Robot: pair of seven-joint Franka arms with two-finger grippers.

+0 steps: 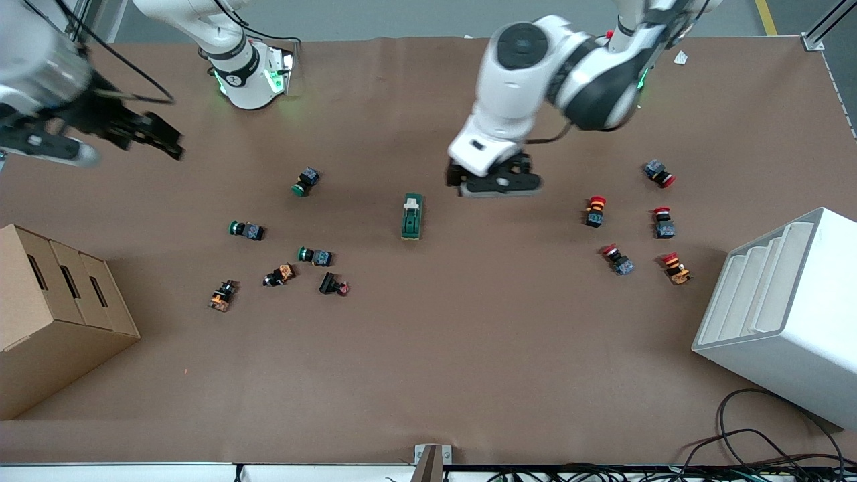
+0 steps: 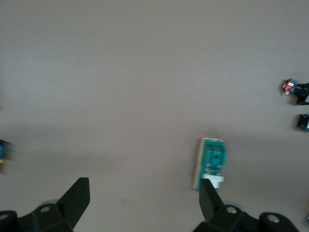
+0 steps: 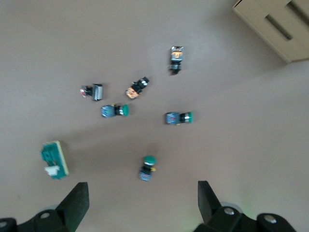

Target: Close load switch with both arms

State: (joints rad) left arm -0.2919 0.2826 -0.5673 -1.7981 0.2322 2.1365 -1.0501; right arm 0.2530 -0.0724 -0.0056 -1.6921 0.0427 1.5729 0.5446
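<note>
the load switch [image 1: 412,216] sits flat on the brown table [image 1: 428,375] just above the middle of the front frame, white toggle end pointing up-frame, green push buttons [image 1: 315,255] scattered toward the frame's left and red ones [image 1: 617,259] toward its right. the left gripper [image 1: 497,181] hangs over bare table just up and right of the switch, fingers [image 2: 77,198] spread apart with nothing in them. the right gripper [image 1: 150,137] is up at the upper left of the frame, jaws apart too, empty.

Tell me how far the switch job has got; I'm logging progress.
Nothing looks done: the load switch lies untouched on the table, its white toggle at one end. In hand: the left gripper hangs open above the table beside the switch. The right gripper, also open, is on the move at the right arm's end. Left: gripping the switch and closing it.
</note>
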